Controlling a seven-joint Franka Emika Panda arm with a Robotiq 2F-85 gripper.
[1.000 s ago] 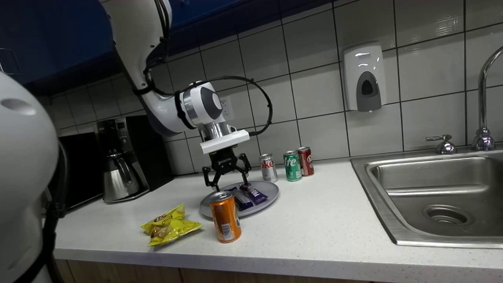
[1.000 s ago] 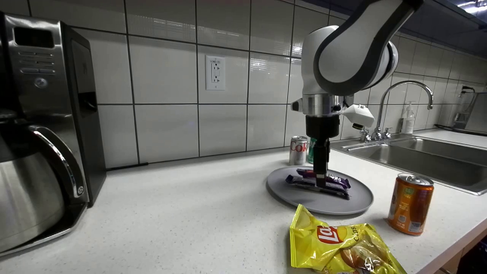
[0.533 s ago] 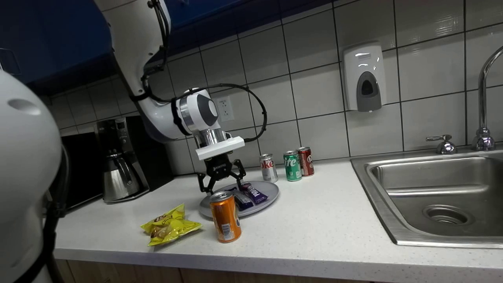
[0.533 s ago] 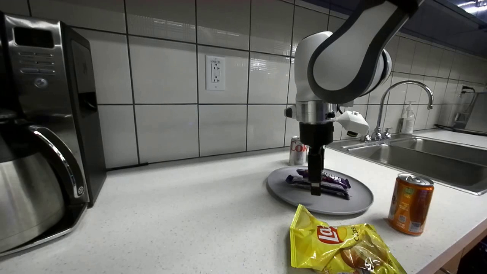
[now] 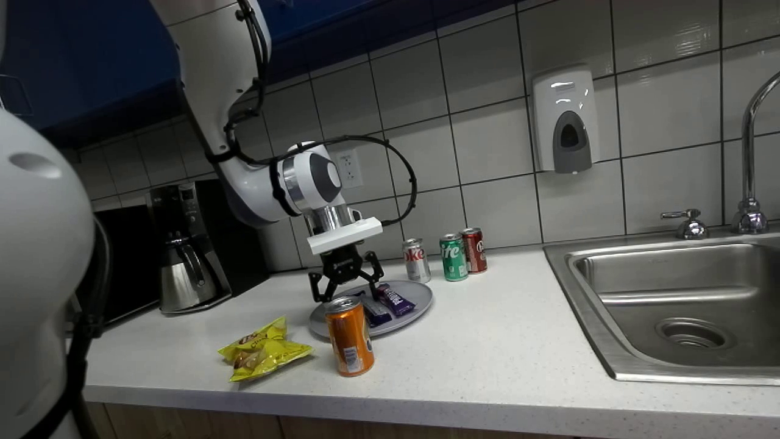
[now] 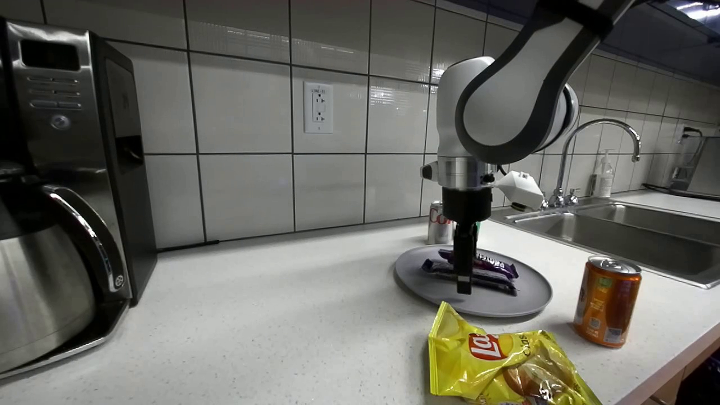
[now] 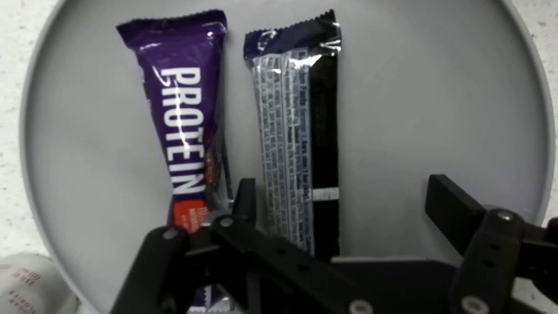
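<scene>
Black jaws are hanging wide apart over the plate (image 7: 418, 100), gripping nothing; in the wrist view, the dark bar (image 7: 301, 144) is lying between them, its long axis running across their closing line, and the purple bar (image 7: 183, 109) outside, toward the plate's edge by the silver can (image 5: 417, 262). Two bars are sharing one plate, while four cans (image 5: 454, 258) and one bag (image 5: 265, 352) are occupying the desk (image 5: 487, 347).

In an exterior view, a lamp (image 6: 703, 12) shines strongly at two o'clock; in an exterior view, the cabinet (image 5: 91, 67) at ten o'clock is dark. In the wrist view, glare streaks the purple bar (image 7: 184, 126); the can (image 7: 28, 281) at eight o'clock looks soft.
</scene>
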